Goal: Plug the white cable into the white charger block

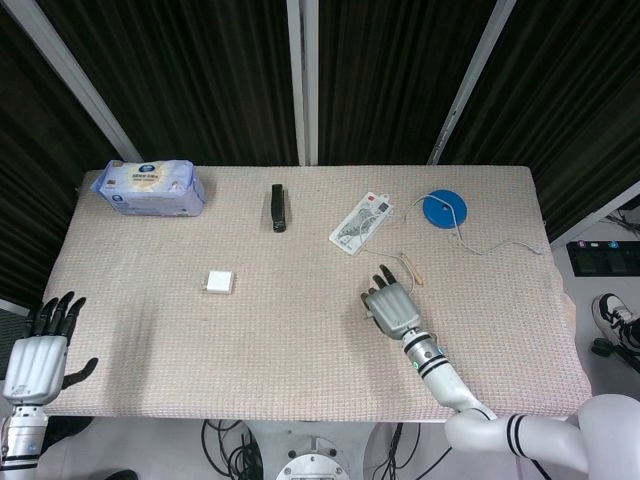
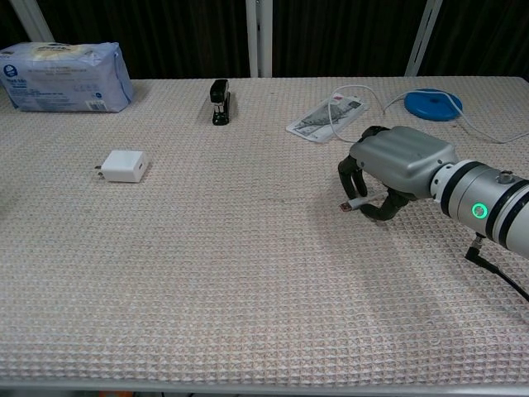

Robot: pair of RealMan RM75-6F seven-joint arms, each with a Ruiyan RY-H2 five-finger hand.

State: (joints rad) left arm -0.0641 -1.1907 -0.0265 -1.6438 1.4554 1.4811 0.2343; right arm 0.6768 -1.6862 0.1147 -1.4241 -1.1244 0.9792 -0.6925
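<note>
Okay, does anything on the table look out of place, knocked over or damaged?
Nothing stands out. The white charger block lies flat, the stapler and the wipes pack sit undisturbed at the back, and the white cable runs loosely past the blue disc to the right hand.
</note>
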